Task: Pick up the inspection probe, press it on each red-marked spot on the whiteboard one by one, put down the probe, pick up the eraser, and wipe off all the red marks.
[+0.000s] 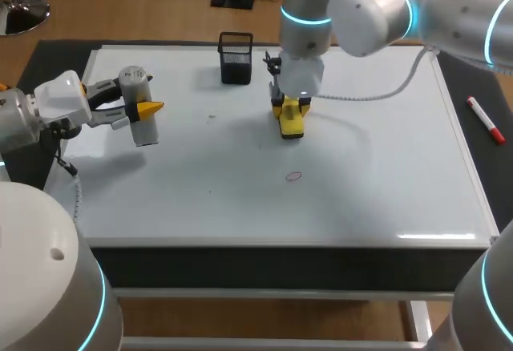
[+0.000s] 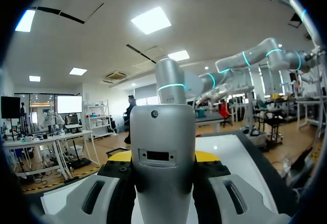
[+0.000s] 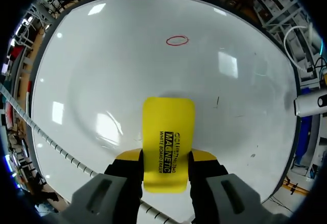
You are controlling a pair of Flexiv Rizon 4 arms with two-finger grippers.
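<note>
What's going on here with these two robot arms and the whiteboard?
The right gripper is shut on the yellow eraser and holds it over the middle of the whiteboard, just short of a small red mark, the only one visible and not yet wiped. The left gripper holds the grey inspection probe off at the board's left edge, so the probe has not been put down.

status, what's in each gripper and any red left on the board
Left gripper shut on inspection probe. Right gripper shut on eraser. One red mark on whiteboard ahead of eraser, nothing between them.
</note>
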